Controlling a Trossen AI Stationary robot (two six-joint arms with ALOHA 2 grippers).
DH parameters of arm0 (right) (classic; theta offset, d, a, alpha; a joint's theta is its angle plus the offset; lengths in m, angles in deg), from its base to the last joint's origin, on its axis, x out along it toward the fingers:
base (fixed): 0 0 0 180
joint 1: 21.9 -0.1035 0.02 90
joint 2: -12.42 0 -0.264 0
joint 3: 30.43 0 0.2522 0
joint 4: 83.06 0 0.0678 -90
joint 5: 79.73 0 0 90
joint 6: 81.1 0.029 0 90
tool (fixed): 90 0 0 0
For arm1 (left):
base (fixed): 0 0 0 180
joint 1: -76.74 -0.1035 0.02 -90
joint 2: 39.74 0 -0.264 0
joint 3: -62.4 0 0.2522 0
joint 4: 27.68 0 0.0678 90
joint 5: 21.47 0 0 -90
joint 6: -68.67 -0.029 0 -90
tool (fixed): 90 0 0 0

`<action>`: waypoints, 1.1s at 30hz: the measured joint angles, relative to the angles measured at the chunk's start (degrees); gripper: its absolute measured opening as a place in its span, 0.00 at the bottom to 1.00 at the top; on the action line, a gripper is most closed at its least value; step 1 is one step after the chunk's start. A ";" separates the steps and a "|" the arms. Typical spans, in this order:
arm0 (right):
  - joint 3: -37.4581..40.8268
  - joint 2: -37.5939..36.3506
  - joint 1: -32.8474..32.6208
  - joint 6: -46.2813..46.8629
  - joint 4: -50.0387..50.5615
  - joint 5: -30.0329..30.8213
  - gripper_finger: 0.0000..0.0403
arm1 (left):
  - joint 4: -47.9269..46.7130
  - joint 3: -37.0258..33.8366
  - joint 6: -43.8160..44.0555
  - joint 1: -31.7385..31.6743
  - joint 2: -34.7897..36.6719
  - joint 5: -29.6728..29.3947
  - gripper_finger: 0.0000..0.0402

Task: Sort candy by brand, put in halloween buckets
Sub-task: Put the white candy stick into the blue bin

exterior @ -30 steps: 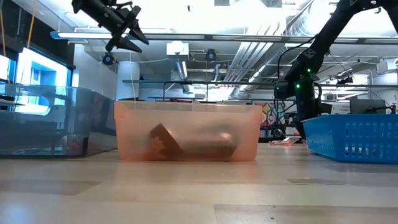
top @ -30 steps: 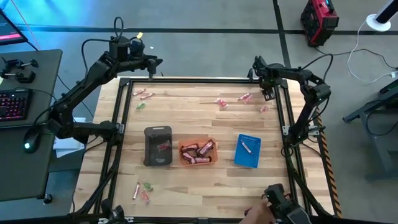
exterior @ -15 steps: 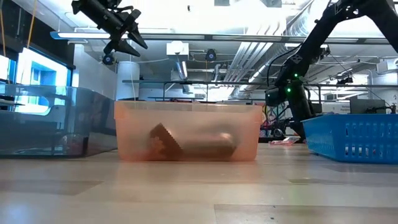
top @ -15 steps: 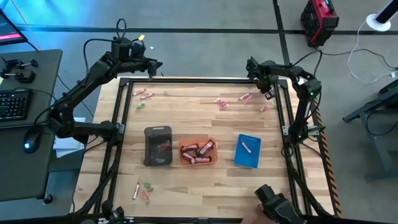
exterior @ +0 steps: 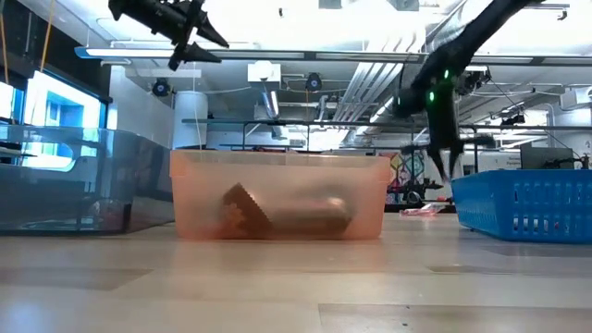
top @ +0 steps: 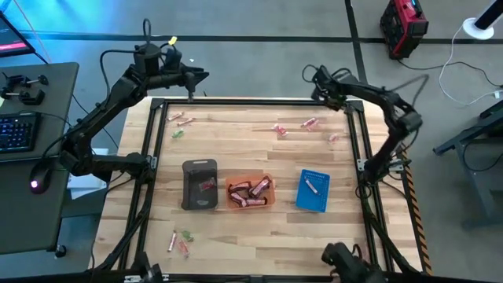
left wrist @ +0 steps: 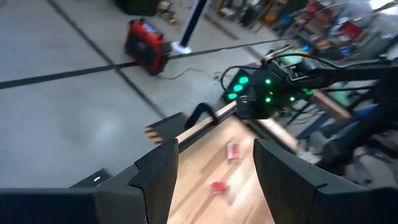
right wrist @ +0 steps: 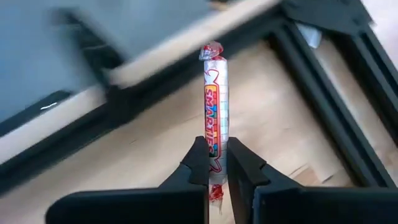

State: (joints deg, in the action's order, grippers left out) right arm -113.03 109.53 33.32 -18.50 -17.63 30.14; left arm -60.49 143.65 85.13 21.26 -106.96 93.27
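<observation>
**Right gripper lifts a candy roll at the table's far edge**

On the wooden table [top: 236,236], the dark bucket [top: 200,185], orange bucket [top: 250,192] and blue bucket [top: 313,191] sit in a row near centre. The left gripper [top: 198,76], fingers spread and empty, hangs at 11 o'clock. The right gripper [right wrist: 212,163], at 1 o'clock, is clamped on a pink-and-white candy roll [right wrist: 212,112]. Loose candy [top: 308,123] lies just below it

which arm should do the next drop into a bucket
Right. The right gripper is already shut on a candy roll, at the table's far right corner, nearer the blue bucket. The left gripper is open and empty, raised at the far left corner.
</observation>
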 joint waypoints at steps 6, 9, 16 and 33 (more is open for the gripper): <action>-0.02 -10.15 -7.75 -15.58 -2.08 -9.24 0.03 | 3.46 0.00 -0.37 0.05 -0.32 3.78 0.50; 0.08 -14.05 -15.48 -19.78 -1.83 -15.86 0.03 | 4.20 0.00 0.96 0.08 -0.66 8.65 0.50; 0.31 -18.52 -39.74 -19.59 2.70 -22.62 0.04 | 6.11 0.00 9.99 3.26 -0.70 14.23 0.50; 18.97 -29.18 -78.22 5.52 4.90 -20.71 0.03 | 5.54 0.00 28.05 42.11 -0.70 -11.83 0.50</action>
State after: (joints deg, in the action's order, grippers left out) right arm -94.06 80.35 -44.90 -12.99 -12.73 9.43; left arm -54.95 143.65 113.18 63.37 -107.66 81.44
